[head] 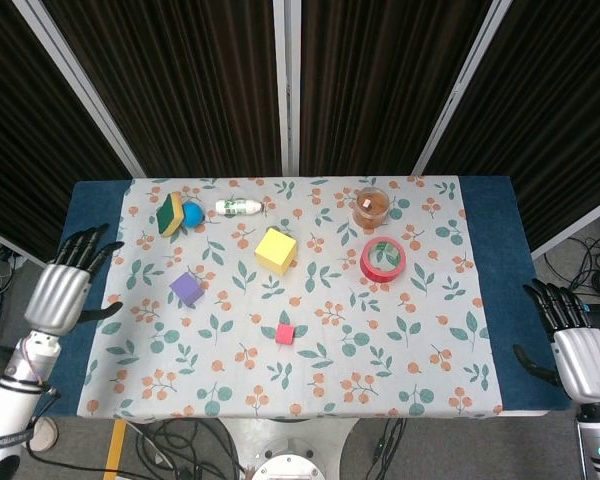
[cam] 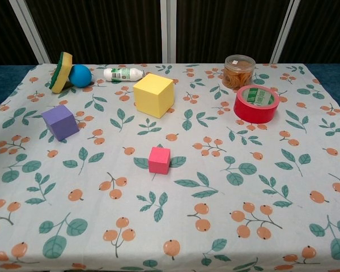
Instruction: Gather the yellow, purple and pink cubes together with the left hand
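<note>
The yellow cube (head: 276, 250) (cam: 153, 94), the biggest of the three, sits mid-table toward the back. Left of it lies the purple cube (head: 187, 289) (cam: 60, 122). The small pink cube (head: 285, 333) (cam: 159, 160) rests nearer the front, in the middle. My left hand (head: 64, 290) hovers over the blue left edge of the table, fingers spread, holding nothing, a good way left of the purple cube. At the right edge my right hand (head: 576, 352) is open and empty. Neither hand shows in the chest view.
A yellow-green sponge (head: 169, 213) leans on a blue ball (head: 192, 213) at the back left, beside a lying white bottle (head: 238, 207). A jar (head: 370, 206) and a red tape roll (head: 383, 259) stand at the back right. The floral cloth (head: 380, 350) covers the table.
</note>
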Action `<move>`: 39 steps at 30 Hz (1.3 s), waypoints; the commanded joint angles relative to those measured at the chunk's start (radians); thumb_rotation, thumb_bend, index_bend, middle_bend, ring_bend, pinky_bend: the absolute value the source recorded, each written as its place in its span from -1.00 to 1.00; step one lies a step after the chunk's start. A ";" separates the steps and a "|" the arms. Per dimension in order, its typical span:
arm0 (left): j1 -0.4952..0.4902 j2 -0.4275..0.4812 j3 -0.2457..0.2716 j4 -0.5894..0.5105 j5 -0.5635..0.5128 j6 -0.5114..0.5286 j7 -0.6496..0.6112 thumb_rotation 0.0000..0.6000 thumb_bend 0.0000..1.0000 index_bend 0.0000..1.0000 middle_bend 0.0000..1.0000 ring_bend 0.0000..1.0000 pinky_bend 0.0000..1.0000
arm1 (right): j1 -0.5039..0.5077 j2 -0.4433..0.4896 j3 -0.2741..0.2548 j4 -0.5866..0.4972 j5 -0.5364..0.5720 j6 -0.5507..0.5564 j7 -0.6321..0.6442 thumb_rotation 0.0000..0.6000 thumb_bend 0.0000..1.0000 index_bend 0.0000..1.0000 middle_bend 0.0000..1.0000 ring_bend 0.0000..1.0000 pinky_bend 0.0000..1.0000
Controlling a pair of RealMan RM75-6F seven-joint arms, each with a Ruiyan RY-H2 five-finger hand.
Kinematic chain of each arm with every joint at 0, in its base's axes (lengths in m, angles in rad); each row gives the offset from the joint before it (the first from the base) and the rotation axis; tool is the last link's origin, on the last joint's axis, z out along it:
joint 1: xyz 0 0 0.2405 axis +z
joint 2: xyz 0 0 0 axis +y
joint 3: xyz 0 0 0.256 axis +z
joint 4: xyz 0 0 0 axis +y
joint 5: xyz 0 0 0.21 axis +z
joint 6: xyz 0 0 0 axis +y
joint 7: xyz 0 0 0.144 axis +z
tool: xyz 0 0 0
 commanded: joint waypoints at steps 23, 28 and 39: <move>-0.666 -0.435 -0.053 0.620 -0.032 -0.646 -0.122 1.00 -0.69 -0.58 -0.72 -0.88 -0.79 | -0.017 0.042 0.010 -0.057 0.035 0.012 -0.056 1.00 -0.57 -1.00 -0.92 -1.00 -0.92; -0.720 -0.504 -0.049 0.702 -0.075 -0.710 -0.083 1.00 -0.69 -0.58 -0.72 -0.88 -0.79 | -0.021 0.048 0.013 -0.057 0.046 0.012 -0.053 1.00 -0.57 -1.00 -0.92 -1.00 -0.92; -0.780 -0.636 -0.040 0.857 -0.144 -0.777 -0.084 1.00 -0.69 -0.58 -0.72 -0.88 -0.79 | -0.019 0.055 0.020 -0.052 0.064 0.001 -0.040 1.00 -0.57 -1.00 -0.92 -1.00 -0.92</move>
